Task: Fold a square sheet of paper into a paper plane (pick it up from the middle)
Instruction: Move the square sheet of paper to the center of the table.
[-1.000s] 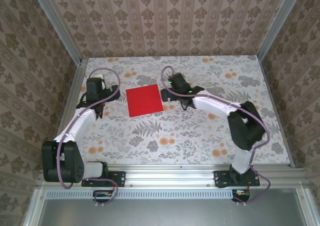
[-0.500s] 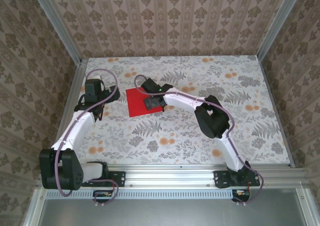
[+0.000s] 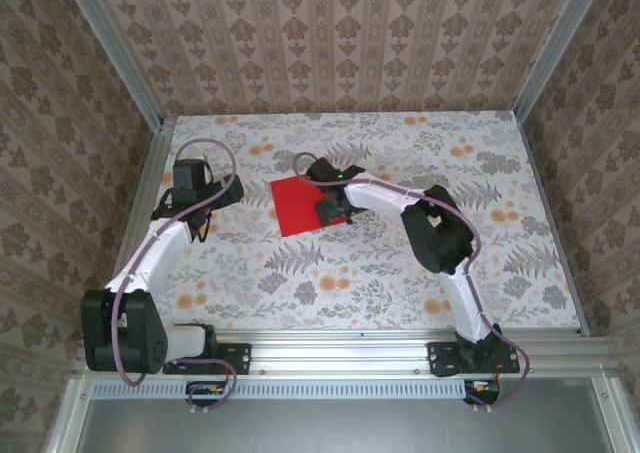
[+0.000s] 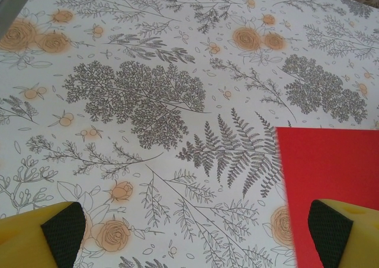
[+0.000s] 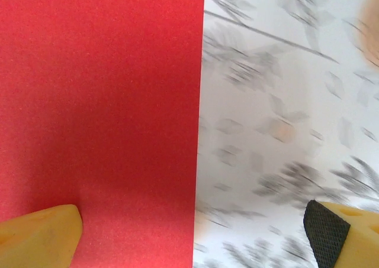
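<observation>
Sliding the paper to the right across the table, the right gripper [image 5: 195, 223] presses down with jaws spread wide and empty astride one edge of the flat square sheet of thin bright red paper [image 3: 298, 204]. One yellow finger [image 5: 41, 235] is over the red, the other over the floral-printed table cover [image 3: 420, 273]. The sheet's middle lies off to the first finger's side, probably the next aim. Being square, the sheet has no long axis. The left gripper [image 4: 189, 235], equally wide and empty, stands beside the paper, which reaches just ahead of one finger. The right arm is nearer.
</observation>
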